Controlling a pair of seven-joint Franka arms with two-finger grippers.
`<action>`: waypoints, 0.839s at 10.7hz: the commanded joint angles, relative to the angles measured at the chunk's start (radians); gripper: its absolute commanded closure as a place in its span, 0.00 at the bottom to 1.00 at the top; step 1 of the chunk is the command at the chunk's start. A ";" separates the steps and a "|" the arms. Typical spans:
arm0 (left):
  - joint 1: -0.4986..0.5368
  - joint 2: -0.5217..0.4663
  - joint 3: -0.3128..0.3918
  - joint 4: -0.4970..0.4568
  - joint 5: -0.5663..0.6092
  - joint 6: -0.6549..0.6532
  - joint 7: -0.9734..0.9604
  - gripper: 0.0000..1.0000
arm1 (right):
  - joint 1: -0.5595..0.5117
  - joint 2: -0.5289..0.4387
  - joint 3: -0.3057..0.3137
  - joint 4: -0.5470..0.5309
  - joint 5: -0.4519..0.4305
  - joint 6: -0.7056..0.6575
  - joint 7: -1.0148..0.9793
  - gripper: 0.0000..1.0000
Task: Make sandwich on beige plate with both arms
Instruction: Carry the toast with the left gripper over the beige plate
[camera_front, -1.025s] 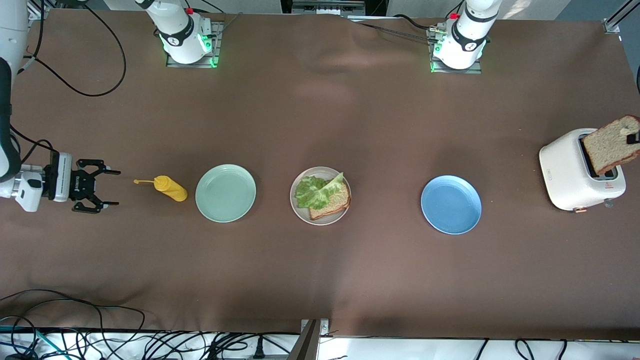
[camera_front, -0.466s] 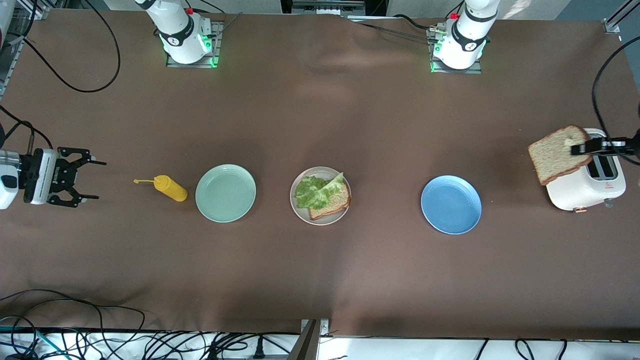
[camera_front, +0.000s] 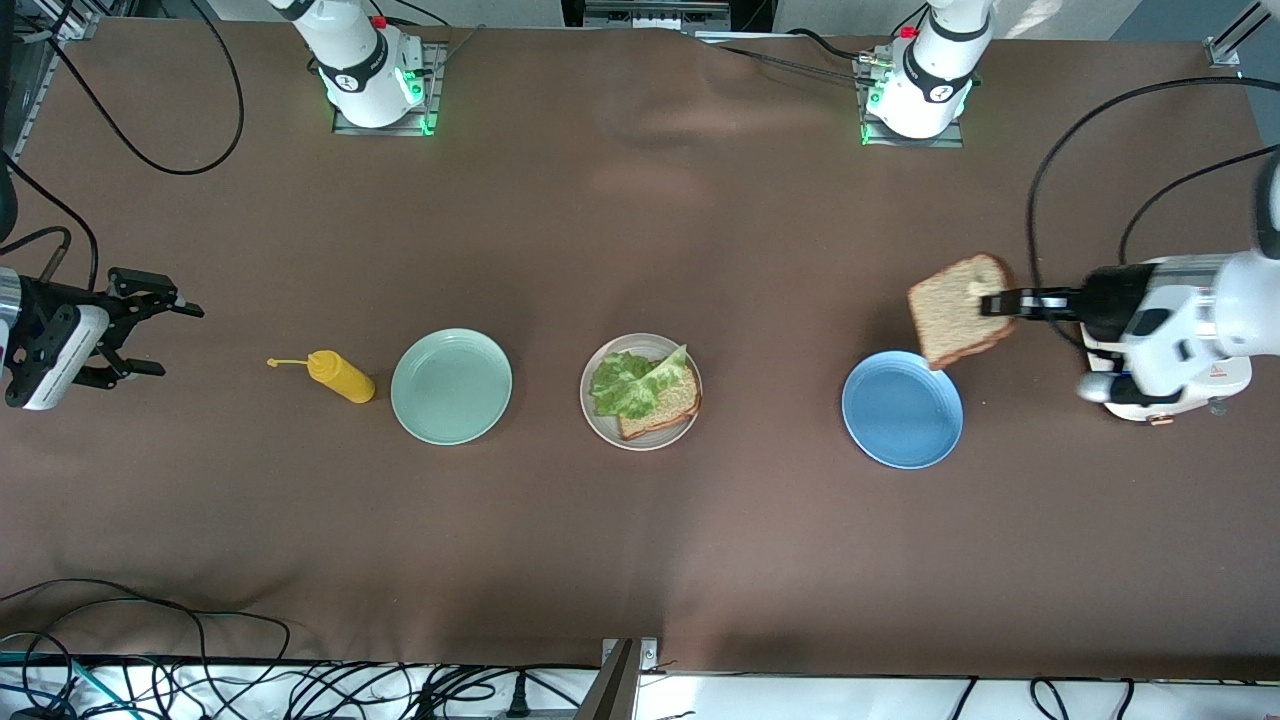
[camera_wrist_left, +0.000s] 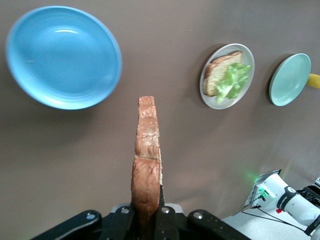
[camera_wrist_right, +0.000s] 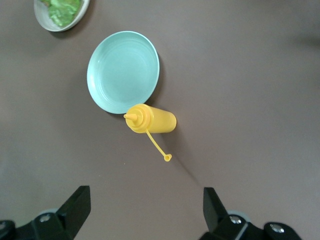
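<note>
- The left pincer is clamped on a bread slice, held on edge in the air over the bare bench just beside the blue plate, toward the left arm's end.
- The beige plate sits mid-bench between the blue plate and the mint-green plate. It already carries a bottom slice with a lettuce leaf lying partly over it.
- The step in hand, as I judge it, is carrying the top slice to that plate.
- To do it well, pass over the blue plate without dipping, then turn the wrist so the slice lies flat before lowering.
- Square its crust with the bottom slice, which sits toward the nearer rim, and release low so the lettuce does not shift.
- The left wrist view shows the slice gripped near one edge, so it may sag or swing; a slow approach seems wise.
- The right pincer waits with fingers apart over the bench at the right arm's end, near the yellow squeeze bottle.
- Against half a second ago, the slice has left the toaster and come close to the blue plate, with the left wrist now covering most of the toaster.
- The right pincer has tilted and drawn slightly away from the bottle; the plates, bottle and lettuce have not moved.
</note>
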 joint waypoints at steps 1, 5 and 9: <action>-0.106 0.032 0.010 -0.006 -0.083 0.104 -0.100 1.00 | 0.023 -0.069 0.037 -0.042 -0.115 0.043 0.187 0.00; -0.245 0.145 0.010 -0.003 -0.163 0.327 -0.144 1.00 | 0.052 -0.209 0.128 -0.084 -0.319 0.002 0.681 0.00; -0.383 0.234 0.016 -0.028 -0.214 0.580 -0.161 1.00 | 0.115 -0.301 0.128 -0.089 -0.360 -0.158 1.048 0.00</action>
